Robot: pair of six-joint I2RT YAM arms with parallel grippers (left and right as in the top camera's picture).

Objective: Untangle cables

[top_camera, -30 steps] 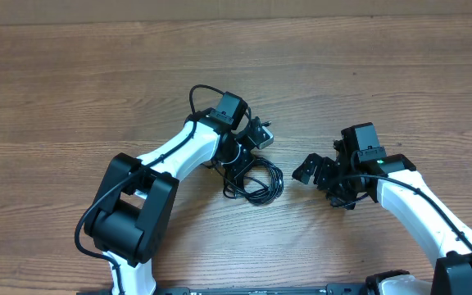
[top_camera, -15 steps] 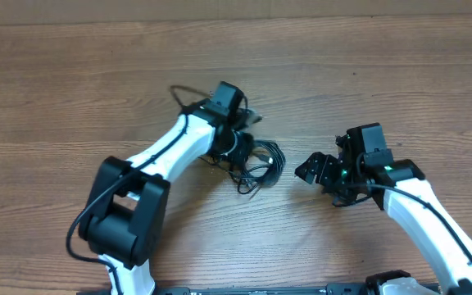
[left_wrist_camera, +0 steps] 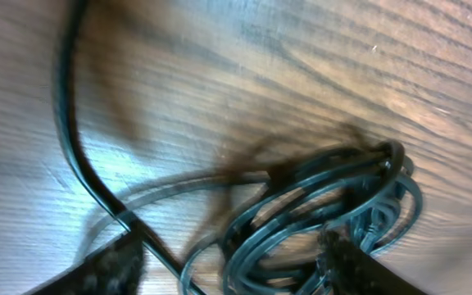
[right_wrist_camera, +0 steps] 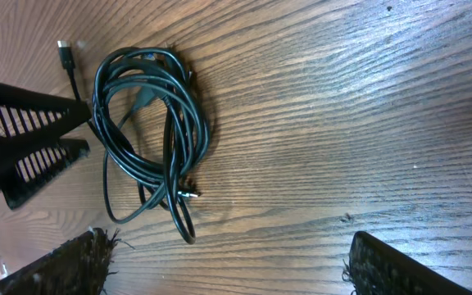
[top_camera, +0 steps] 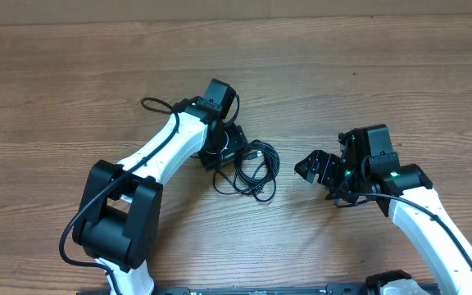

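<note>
The cables lie as one tangled bundle of thin black loops on the wooden table, near the centre. My left gripper stands over the bundle's left side. In the left wrist view its fingers are apart, and blurred loops of the cables lie on the wood between and beyond them, so it is open. My right gripper hovers to the right of the bundle and does not touch it. It is open over bare wood. The cables show farther off, with a small plug end sticking out.
The left arm's own thicker black wire loops out beside its white link. Another plug end lies by the bundle's far side. In the right wrist view the left gripper's ribbed fingers sit against the bundle.
The left gripper was shut by the cables and has opened, letting the bundle settle on the table. The left arm swung left. The right arm barely moved.
</note>
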